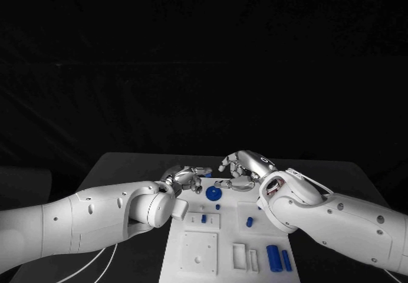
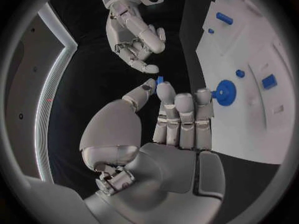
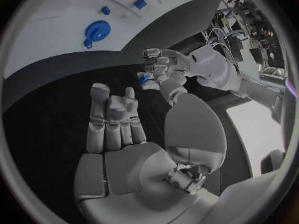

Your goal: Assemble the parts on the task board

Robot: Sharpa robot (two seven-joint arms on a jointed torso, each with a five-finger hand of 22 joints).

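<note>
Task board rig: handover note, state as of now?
Left robot hand: pinches a small blue part at its fingertips, beyond the task board's far edge.
Right robot hand: holds nothing, fingers curled, close opposite the left.
Done: blue gear sits on the board.
Left: held part not yet placed; blue cylinders lie loose at the near right.

Head cam looks down from above at the task board [image 1: 223, 247], moderately near. Each wrist cam sits close behind its own palm, facing the board's far end. All apparently share the blue gear [image 1: 213, 193] [image 2: 224, 91] [image 3: 97, 31].
</note>
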